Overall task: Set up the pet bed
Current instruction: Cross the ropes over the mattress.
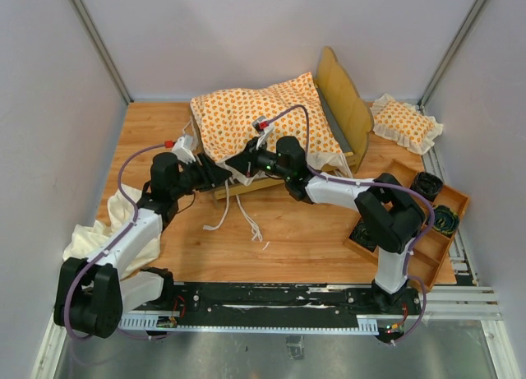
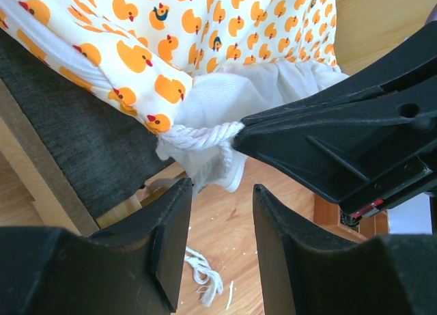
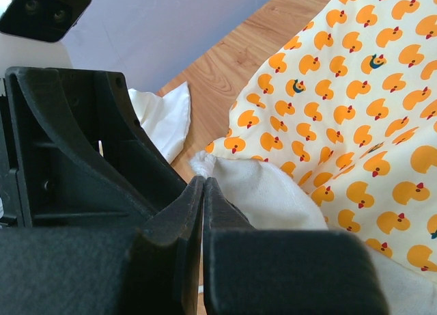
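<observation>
**CUSHION SEATING: GRIP POINTS AND HANDLING**

Nearest the arm bases, a cream cloth [image 1: 94, 235] lies bunched at the left edge of the table [image 1: 312, 247]. Loose cord ends [image 1: 242, 213] trail on the wood. Just beyond these, the left gripper [image 2: 222, 188] stands about half open with nothing between its fingers, just under the near corner of the cushion [image 1: 263, 116]. The right gripper [image 3: 203, 185] is fully closed. The left wrist view shows its tip pinching the twisted tie string [image 2: 205, 134] where it leaves the cream ruffle [image 3: 266, 192].

The cushion lies tilted over the bed frame [image 1: 345, 99]. Its near edge overhangs the grey fabric base [image 2: 75, 137] and is not seated flat. Farther back, a small pillow [image 1: 404, 122] rests near the rear wall.

Handling: the cushion is judged light, soft and limp. It will likely sag and drag rather than move as one piece. Take hold at a corner, the ruffle seam or the root of the tie string, not the padded middle. The string is thin and may slip. The frame looks light and may shift if pulled.
</observation>
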You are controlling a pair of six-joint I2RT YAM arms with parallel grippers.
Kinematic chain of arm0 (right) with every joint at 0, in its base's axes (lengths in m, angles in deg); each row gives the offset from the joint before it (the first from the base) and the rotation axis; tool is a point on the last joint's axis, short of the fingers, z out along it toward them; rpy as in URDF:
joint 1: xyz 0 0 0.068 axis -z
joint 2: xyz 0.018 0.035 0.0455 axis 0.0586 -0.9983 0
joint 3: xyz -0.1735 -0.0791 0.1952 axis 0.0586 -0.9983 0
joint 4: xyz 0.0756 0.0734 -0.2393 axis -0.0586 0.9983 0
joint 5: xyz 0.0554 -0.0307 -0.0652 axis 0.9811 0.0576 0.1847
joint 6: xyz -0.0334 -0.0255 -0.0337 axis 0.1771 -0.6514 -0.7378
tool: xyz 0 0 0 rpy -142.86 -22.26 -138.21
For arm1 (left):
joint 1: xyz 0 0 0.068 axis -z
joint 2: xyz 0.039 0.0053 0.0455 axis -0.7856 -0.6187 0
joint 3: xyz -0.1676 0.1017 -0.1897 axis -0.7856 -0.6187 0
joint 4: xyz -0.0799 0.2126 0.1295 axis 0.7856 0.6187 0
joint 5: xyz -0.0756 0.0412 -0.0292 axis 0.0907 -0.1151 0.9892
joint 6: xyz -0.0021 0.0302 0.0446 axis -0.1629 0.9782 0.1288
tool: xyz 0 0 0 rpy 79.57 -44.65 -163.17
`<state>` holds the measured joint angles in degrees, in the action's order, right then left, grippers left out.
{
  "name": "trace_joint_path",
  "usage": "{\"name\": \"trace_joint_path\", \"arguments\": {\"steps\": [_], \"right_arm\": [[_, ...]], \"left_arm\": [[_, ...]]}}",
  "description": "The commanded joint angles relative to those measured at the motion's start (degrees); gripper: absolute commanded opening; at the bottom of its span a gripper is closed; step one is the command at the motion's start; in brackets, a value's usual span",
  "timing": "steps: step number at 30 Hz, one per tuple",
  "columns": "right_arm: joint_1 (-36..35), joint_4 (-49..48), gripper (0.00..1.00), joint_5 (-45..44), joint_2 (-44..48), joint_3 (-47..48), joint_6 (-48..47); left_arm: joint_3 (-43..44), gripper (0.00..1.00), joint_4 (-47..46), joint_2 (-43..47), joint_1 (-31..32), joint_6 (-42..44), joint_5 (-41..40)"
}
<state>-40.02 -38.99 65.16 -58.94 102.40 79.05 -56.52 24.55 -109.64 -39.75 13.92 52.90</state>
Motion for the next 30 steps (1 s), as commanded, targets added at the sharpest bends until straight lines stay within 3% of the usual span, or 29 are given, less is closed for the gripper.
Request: {"name": "trace_joint_path", "arguments": {"steps": [1,7,16,26,30], "right_arm": [[0.44,-1.48,0.0,-0.44,1.05,0.25,1.91],[0.46,-1.91,0.0,0.43,1.09,0.02,2.83],[0.46,-2.82,0.0,0.69,2.06,-1.12,3.76],[0.43,-2.36,0.0,0.67,2.26,-0.27,4.54],[0.42,-1.15,0.0,-0.09,1.81,0.22,3.95]], "left_arm": [[1.88,0.45,-0.53,1.07,1.18,0.74,-3.56],[5.5,0.43,2.59,-0.29,2.23,3.73,-9.43],[7.23,0.29,6.6,-2.25,2.62,7.36,-13.11],[6.95,0.26,8.58,-2.01,2.65,9.76,-14.09],[7.49,0.3,10.64,-0.1,2.64,9.26,-12.4]]}}
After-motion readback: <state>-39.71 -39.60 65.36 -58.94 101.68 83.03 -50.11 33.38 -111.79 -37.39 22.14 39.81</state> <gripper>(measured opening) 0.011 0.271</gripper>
